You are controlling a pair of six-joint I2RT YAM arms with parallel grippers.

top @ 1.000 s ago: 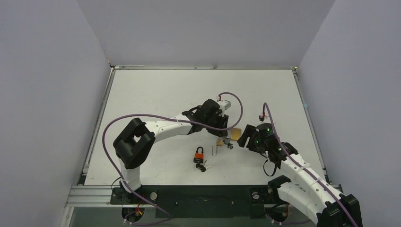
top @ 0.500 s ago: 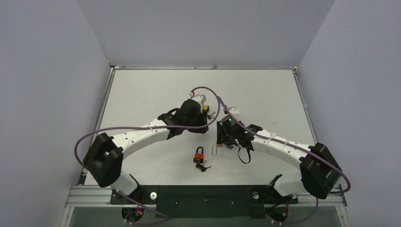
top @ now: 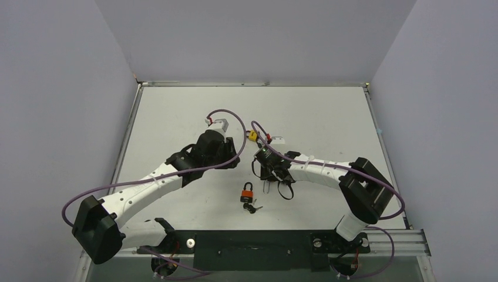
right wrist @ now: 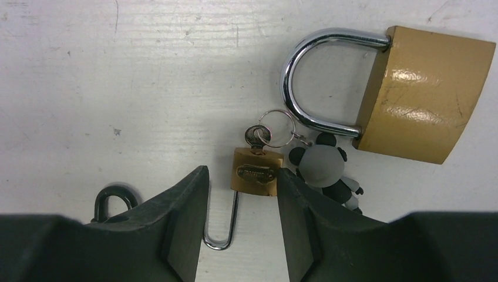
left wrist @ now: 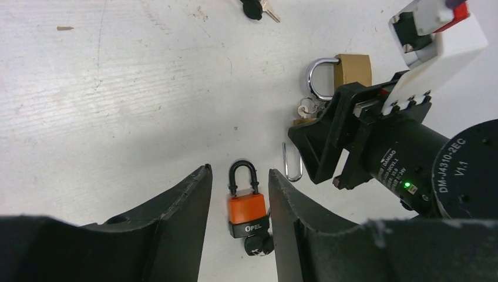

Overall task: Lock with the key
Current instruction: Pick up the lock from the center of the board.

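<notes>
A small brass padlock [right wrist: 255, 171] lies on the table with its long thin shackle [right wrist: 226, 229] pointing toward me. A key [right wrist: 253, 135] sits in it, on a ring [right wrist: 276, 128] with a panda charm [right wrist: 323, 167]. My right gripper [right wrist: 242, 170] is open and low over this lock. Its fingers stand either side of the shackle, and the right fingertip [right wrist: 288, 182] is at the lock's corner. In the top view the right gripper [top: 271, 176] hides the lock body. My left gripper [left wrist: 238, 171] is open and empty, up above the table.
An orange padlock [left wrist: 248, 207] with a black shackle and a black key lies on the table below the left jaws, also seen as the orange padlock [top: 247, 192]. A large brass padlock [right wrist: 426, 94] lies just beyond the small one. A loose key [left wrist: 258, 8] lies farther off.
Both arms have swung left. The right gripper came over the small brass padlock and its jaws narrowed around it. The left gripper drew back from the locks.
</notes>
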